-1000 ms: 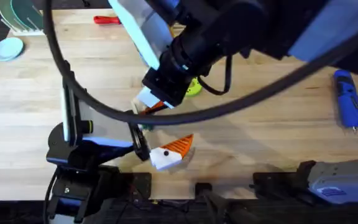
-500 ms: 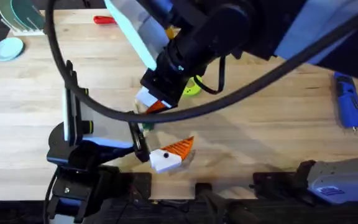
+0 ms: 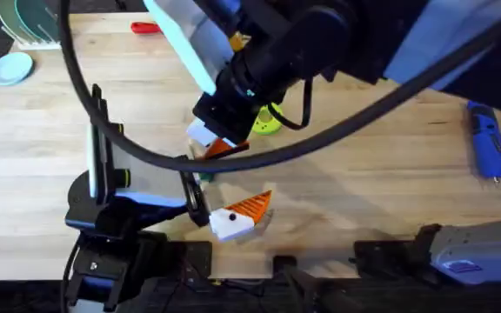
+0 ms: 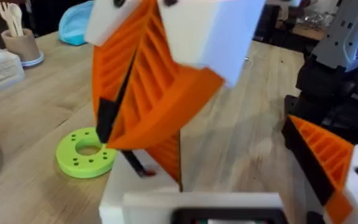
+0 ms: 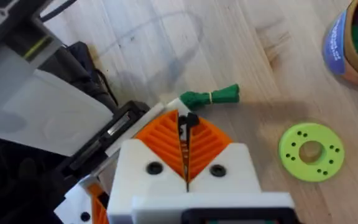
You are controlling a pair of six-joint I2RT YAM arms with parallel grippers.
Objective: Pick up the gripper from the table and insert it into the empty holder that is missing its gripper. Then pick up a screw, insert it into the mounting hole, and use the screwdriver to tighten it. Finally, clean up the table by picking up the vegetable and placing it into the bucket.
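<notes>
From overhead, I saw the right pincer (image 3: 218, 143) hanging just left of centre frame, under its big dark arm. On its wrist camera its orange fingers (image 5: 166, 134) were pressed together on a thin dark piece (I couldn't tell what it was). The left pincer (image 3: 237, 213) sat low, centre-left of the overhead frame, one orange finger on a white block; I couldn't tell its state. The vegetable (image 5: 209, 96) lay on the wooden surface (image 3: 364, 183), just beyond the right pincer's tips. The lime-green disc (image 5: 311, 151) rested nearby, with the bucket (image 5: 352, 46) at the upper right of that view. The screwdriver (image 3: 486, 141) lay at the overhead frame's right edge.
</notes>
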